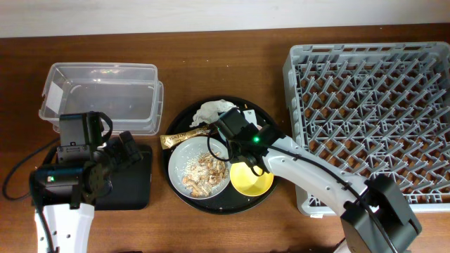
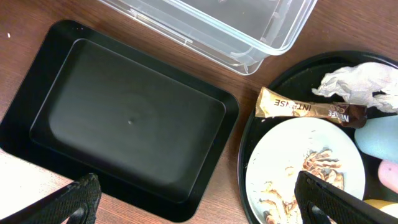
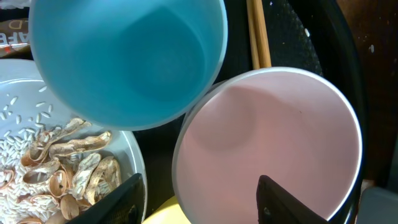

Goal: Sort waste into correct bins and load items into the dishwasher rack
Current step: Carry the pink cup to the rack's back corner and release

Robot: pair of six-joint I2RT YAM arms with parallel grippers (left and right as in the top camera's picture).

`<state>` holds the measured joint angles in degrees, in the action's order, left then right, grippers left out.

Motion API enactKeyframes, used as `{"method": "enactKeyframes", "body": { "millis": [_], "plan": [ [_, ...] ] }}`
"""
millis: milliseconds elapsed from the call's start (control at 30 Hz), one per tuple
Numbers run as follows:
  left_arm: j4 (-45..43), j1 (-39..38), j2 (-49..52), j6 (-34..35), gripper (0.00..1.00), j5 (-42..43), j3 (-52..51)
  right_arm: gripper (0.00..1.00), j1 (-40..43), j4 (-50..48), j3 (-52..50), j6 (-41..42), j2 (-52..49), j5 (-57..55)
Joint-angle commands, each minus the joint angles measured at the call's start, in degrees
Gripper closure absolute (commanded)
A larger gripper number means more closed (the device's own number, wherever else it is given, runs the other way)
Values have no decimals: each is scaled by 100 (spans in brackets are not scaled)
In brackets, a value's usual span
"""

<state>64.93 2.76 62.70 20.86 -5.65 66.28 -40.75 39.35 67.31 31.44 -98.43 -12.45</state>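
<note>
Wooden tabletop [image 1: 232, 42] bears every item.

**Overhead view.** The grey dishwasher rack [image 1: 373, 119] occupies the right side. The clear tub [image 1: 98, 95] sits at far left, with the black rectangular bin [image 1: 137, 186] just in front of it, partly covered by the left gripper [image 1: 126, 151]. Between the bins and the rack lies the round black tray [image 1: 214, 209]. It holds the white tissue [image 1: 214, 110], the snack wrapper [image 1: 184, 135], the pale plate [image 1: 179, 163] with food scraps [image 1: 207, 172] on it, and the yellow bowl [image 1: 251, 181]. The right gripper [image 1: 233, 133] hangs over the tray's middle and hides what stands beneath it.

**Left wrist view.** The left gripper's jaws stand wide apart above the black rectangular bin and grip nothing. A corner of the clear tub lies beyond the bin. On the round black tray, the snack wrapper lies between the white tissue and the pale plate, its far end just beside the blue cup [image 2: 379, 140]. The pink cup [image 2: 390, 175] shows at the frame edge.

**Right wrist view.** The blue cup and the pink cup stand upright side by side, rims meeting. The chopsticks [image 3: 258, 34] lie beyond them on the round black tray. The pale plate with food scraps is at left. The right gripper's jaws stand partly apart, one finger outside the pink cup and the other over its mouth, with the near rim between them. Whether either finger touches the rim cannot be told.
</note>
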Motion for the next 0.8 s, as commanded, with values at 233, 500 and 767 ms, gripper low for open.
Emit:
{"method": "enactKeyframes", "body": {
  "millis": [233,500,767],
  "plan": [
    [-9,39,-17,98,1,-63,61,41,0,-234,-39,37,-35,-107],
    [-9,39,-17,98,1,-66,61,59,-4,-420,-39,35,-234,-133],
    [-9,39,-20,98,1,-66,61,69,-4,-372,-11,35,-197,-133]
  ]
}}
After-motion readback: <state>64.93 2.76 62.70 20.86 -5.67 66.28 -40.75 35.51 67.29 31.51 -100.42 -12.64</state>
